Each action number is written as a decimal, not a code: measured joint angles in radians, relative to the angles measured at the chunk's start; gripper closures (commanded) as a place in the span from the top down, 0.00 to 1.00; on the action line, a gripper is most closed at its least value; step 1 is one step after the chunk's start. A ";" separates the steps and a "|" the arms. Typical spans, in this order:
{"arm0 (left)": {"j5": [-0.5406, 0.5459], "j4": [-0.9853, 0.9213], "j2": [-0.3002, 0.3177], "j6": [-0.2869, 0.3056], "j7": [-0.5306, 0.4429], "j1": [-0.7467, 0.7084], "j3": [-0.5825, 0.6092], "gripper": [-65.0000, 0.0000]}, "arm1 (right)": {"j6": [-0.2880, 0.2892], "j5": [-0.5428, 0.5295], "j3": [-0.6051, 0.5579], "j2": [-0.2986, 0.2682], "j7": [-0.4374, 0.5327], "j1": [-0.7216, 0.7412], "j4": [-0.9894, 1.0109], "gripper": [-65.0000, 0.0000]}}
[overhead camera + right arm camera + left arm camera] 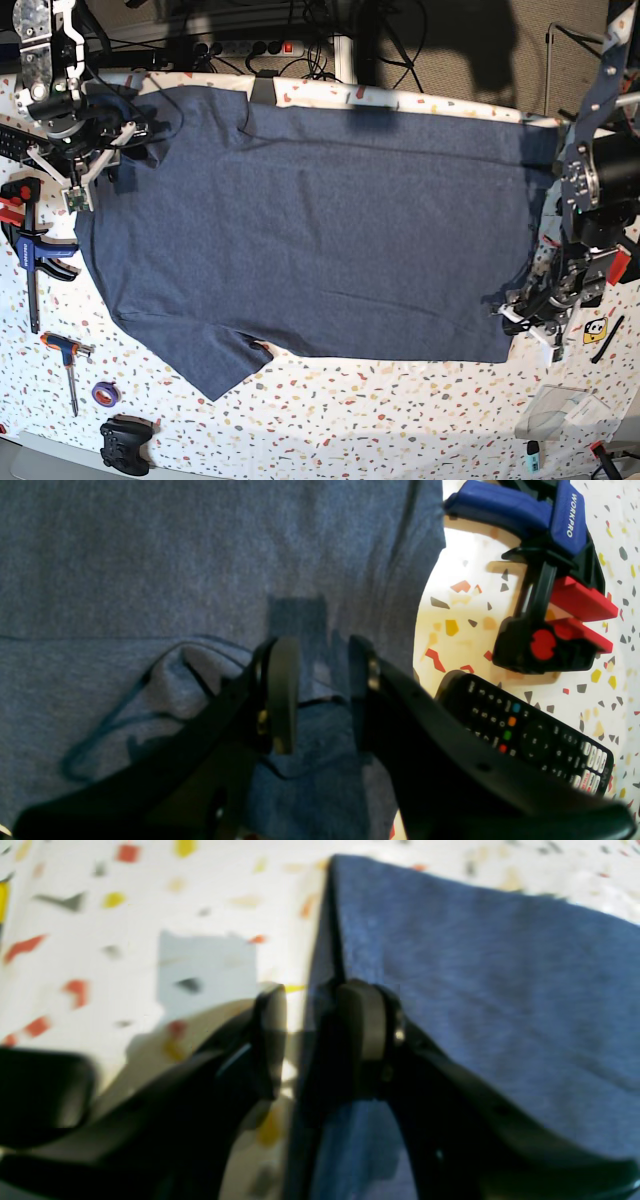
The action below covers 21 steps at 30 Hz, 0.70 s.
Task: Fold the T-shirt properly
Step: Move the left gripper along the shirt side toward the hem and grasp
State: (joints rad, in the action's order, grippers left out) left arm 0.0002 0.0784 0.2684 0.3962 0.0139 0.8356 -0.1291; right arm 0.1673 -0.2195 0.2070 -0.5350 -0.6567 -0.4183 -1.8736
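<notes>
Terrazzo table (400, 400): T-shirt (320, 240) flat (plain side), seemingly unfolded.

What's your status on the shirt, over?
Left gripper astride the T-shirt hem edge, not clamped. Right gripper open over a sleeve wrinkle. Shirt flat, unfolded. Remote and clamp close by.

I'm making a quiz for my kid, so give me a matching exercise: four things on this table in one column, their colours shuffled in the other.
Things:
1. T-shirt
2. tape roll
3. game controller
4. bar clamp

Colours:
a. all black
b. blue with red
c. heathered navy
d. purple

Pairs: 1-c, 2-d, 3-a, 4-b.
</notes>
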 measured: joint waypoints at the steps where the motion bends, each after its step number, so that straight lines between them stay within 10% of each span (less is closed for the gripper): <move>1: 0.000 0.000 -0.006 0.001 0.002 0.000 0.000 0.31 | 0.000 0.000 0.000 0.000 0.000 0.000 0.000 0.27; 6: 0.000 0.000 -0.020 -0.035 0.004 -0.002 0.000 0.28 | 0.000 0.000 0.000 0.000 -0.010 0.000 0.000 0.27; 13: 0.001 0.000 -0.020 -0.042 0.007 -0.004 0.000 0.00 | 0.000 0.000 0.000 0.000 -0.014 0.000 0.000 0.27; 19: 0.000 0.000 -0.020 -0.042 -0.009 -0.005 0.000 0.00 | 0.000 0.000 0.000 0.000 0.017 0.000 0.000 0.27; 21: 0.000 0.000 -0.022 -0.042 -0.015 -0.005 0.000 0.16 | 0.000 0.000 0.000 0.000 0.016 0.000 0.000 0.27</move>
State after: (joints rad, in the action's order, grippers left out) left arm 0.0002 0.0784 0.2462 0.3538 -0.0010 0.8307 -0.1295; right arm 0.1669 -0.2192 0.2070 -0.5346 -0.6403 -0.4183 -1.8736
